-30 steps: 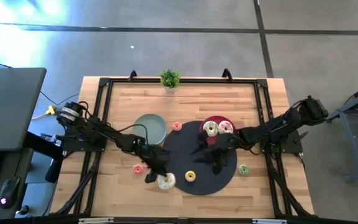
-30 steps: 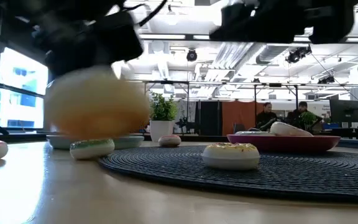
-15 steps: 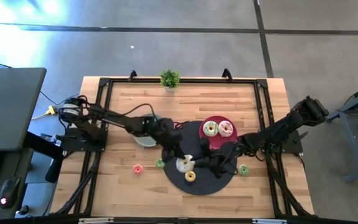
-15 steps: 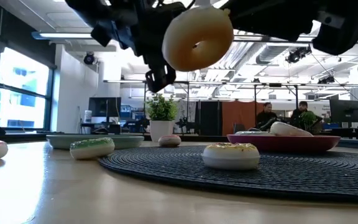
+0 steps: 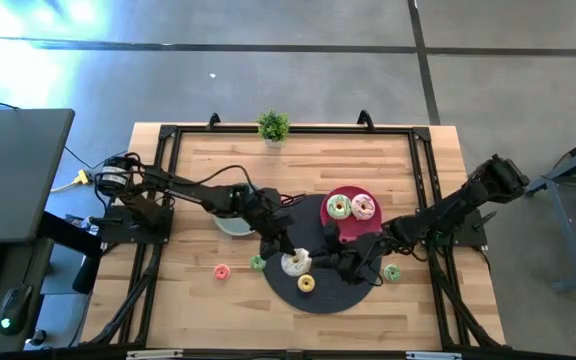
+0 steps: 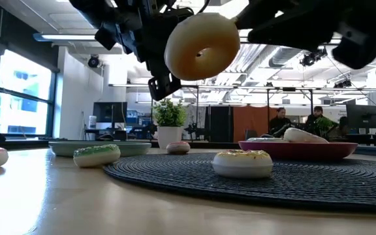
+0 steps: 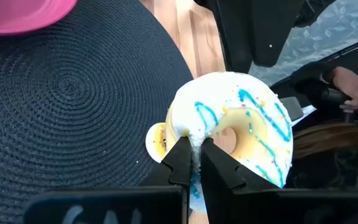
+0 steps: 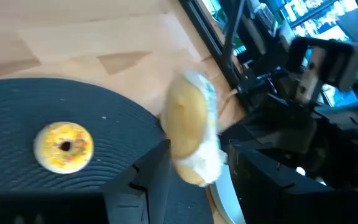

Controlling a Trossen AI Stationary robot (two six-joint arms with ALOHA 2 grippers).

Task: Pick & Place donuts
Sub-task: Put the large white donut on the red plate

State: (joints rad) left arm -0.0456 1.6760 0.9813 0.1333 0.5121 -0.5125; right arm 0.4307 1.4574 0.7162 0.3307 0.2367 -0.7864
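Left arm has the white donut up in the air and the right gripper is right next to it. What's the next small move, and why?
Probably close the right gripper on the white donut. The left gripper pinches its rim, holding it above the black mat, and in the right wrist view the donut sits between the right gripper's open fingers, so it looks like a handover.

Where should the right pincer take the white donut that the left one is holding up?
Take the white donut on its free rim, opposite where the left pincer pinches it. Come in level from the right arm's side: it hangs on edge above the mat, and the open right pincer straddles it.
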